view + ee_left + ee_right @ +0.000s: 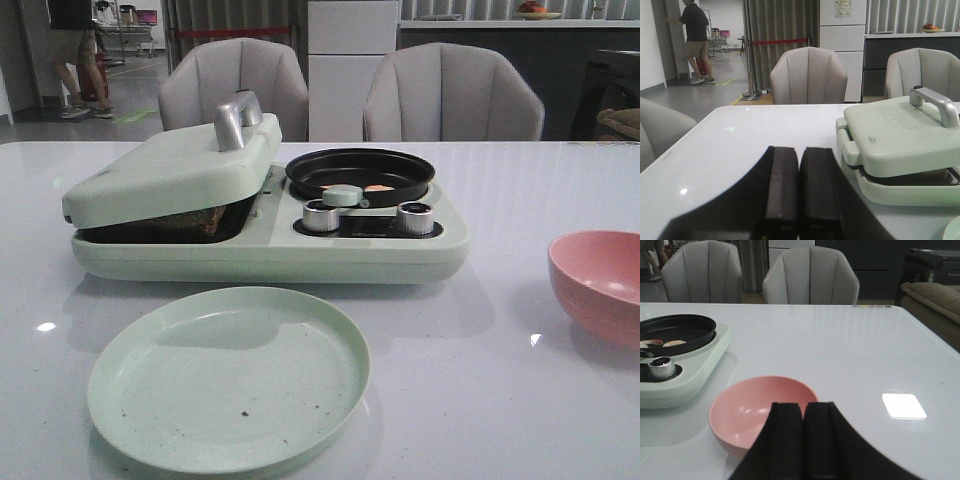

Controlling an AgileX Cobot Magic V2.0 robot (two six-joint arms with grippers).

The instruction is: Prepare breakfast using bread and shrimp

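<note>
A pale green breakfast maker [260, 245] stands mid-table. Its press lid [175, 165] is down but slightly ajar, and a brown bread edge [190, 222] shows in the gap; it also shows in the left wrist view [930, 176]. Orange-pink shrimp [378, 188] lie in the black pan [360, 170]; they show in the right wrist view too [674, 343]. My left gripper [799, 155] is shut and empty, left of the maker. My right gripper [804, 410] is shut and empty, just in front of the pink bowl [760, 407]. Neither gripper shows in the front view.
An empty pale green plate [228, 378] lies in front of the maker. The pink bowl [598, 285] sits at the right edge. Two silver knobs [322, 215] face front. Two grey chairs [235, 88] stand behind the table.
</note>
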